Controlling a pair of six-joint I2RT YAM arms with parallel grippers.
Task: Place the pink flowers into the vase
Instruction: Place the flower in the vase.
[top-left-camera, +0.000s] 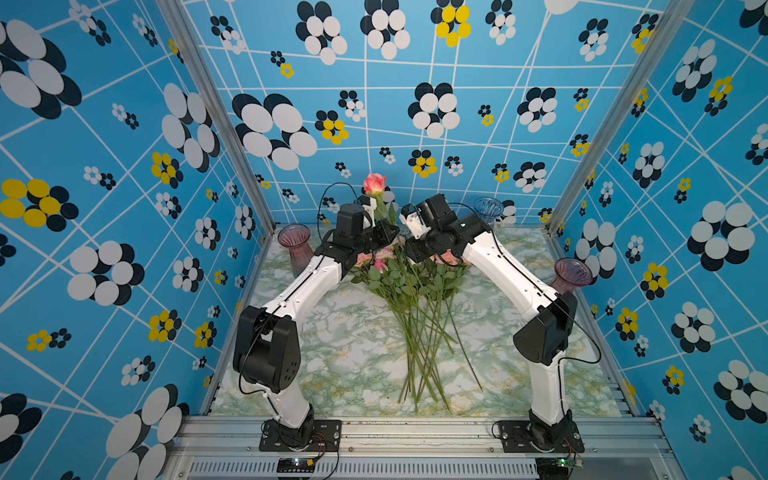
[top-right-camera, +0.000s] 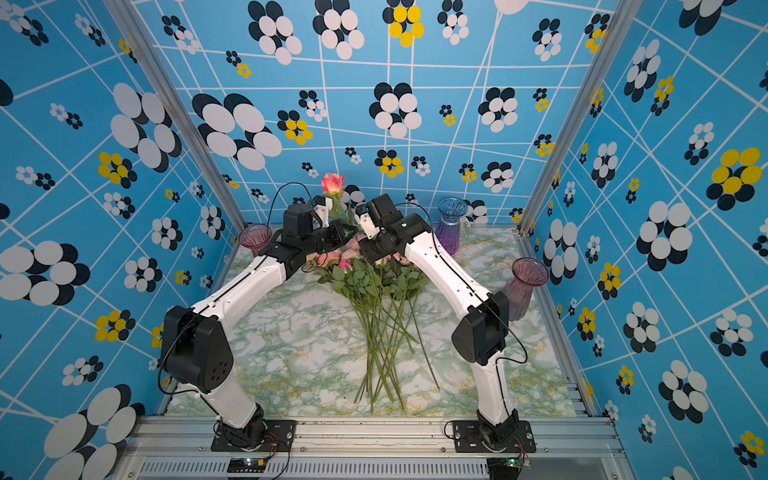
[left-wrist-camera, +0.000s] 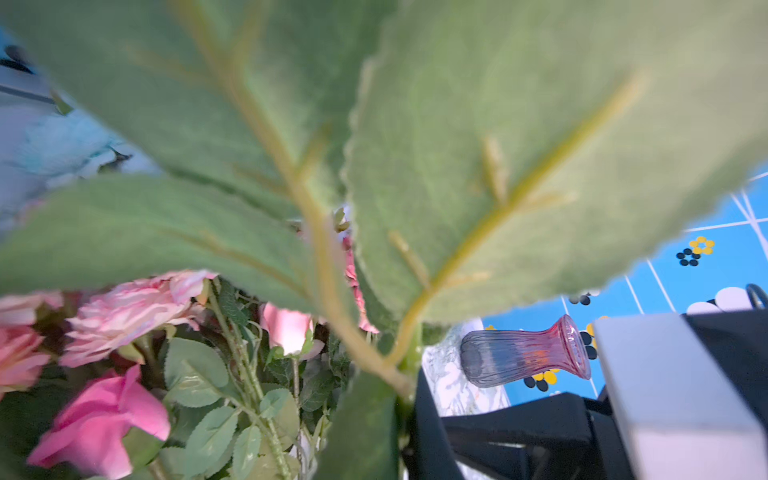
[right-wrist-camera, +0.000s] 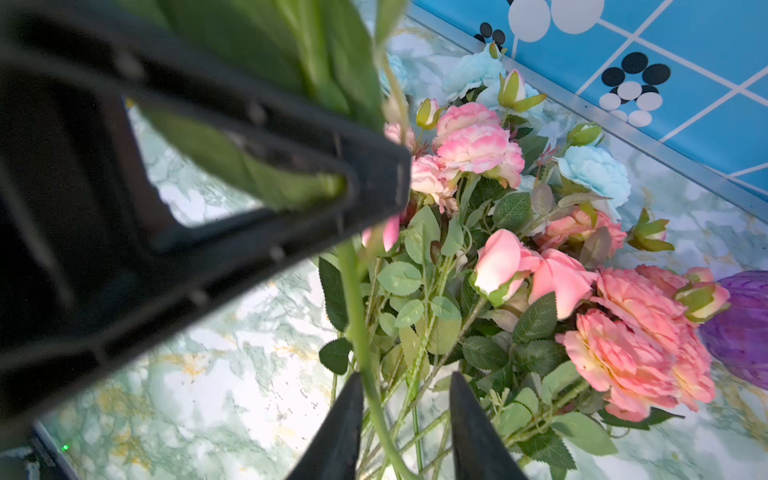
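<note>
1. The left gripper (top-left-camera: 374, 214) is clenched on the rose (top-left-camera: 375, 184) just under its head. The rose stands upright above the bunch (top-left-camera: 415, 278), its long axis vertical.
2. The right gripper (right-wrist-camera: 405, 386) grasps nothing. Its jaws are apart, and the rose's stem (right-wrist-camera: 353, 291) hangs between them, close to one finger.
3. We judge the left arm alone carries the rose.
4. The pink vase (top-left-camera: 295, 245) stands on the left arm's side of the bunch. The blue vase (top-left-camera: 488, 210) and purple vase (top-left-camera: 569, 276) stand on the right arm's side. We cannot tell which vase is meant.

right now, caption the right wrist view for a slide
Left gripper clamps a stem over the pink flowers; right gripper open.
</note>
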